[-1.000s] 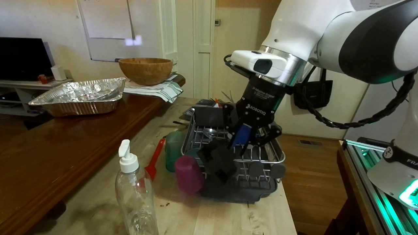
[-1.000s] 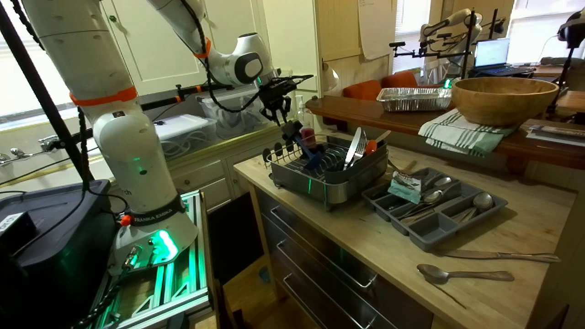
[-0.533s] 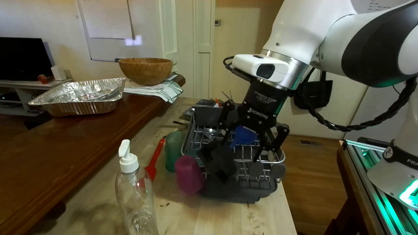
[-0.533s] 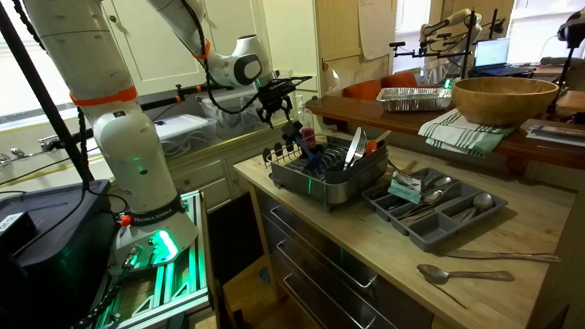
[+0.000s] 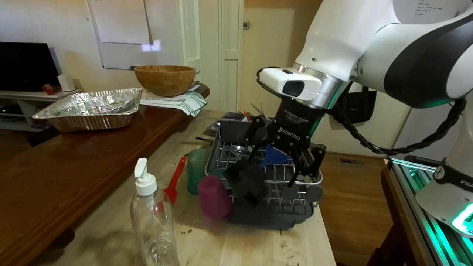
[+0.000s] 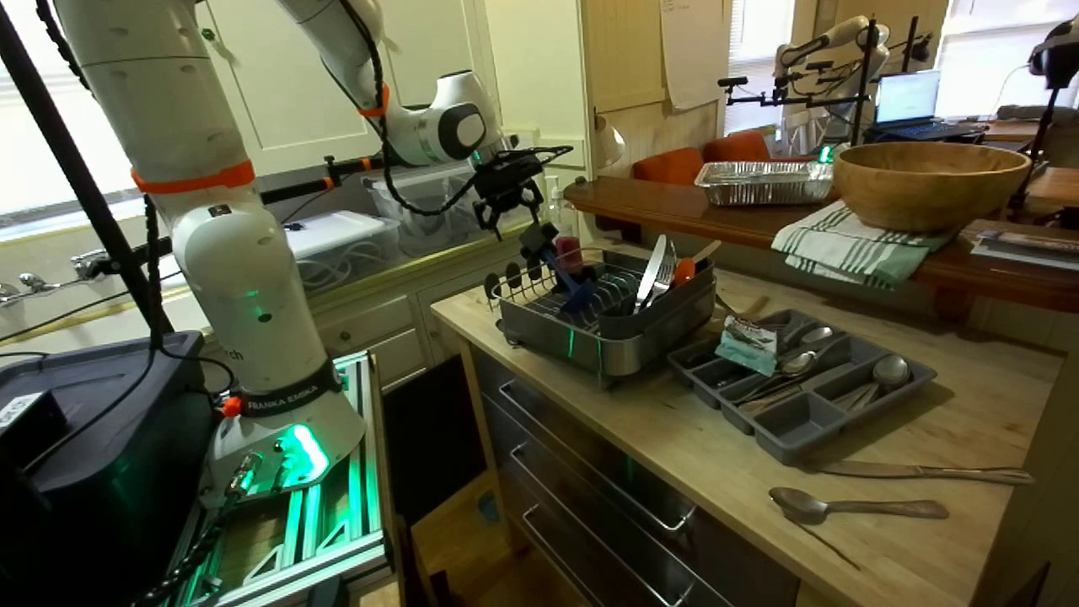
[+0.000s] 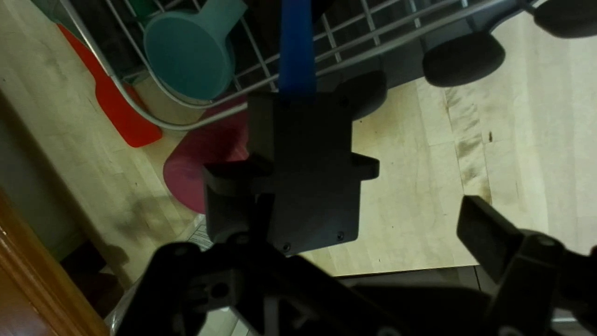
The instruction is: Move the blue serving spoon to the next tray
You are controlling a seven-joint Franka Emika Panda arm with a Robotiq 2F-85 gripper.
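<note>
On the pale wooden counter, the bright blue plastic spoon leaned inside the grey wire dish rack. The black gripper hung near, its 2 fingers apart; centring the spoon's dark grey square end block between them seemed wise before closing.

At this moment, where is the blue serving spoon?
In an exterior view, the blue serving spoon is tilted in the dish rack, left of the silver knife, running down from the dark grey block.
</note>
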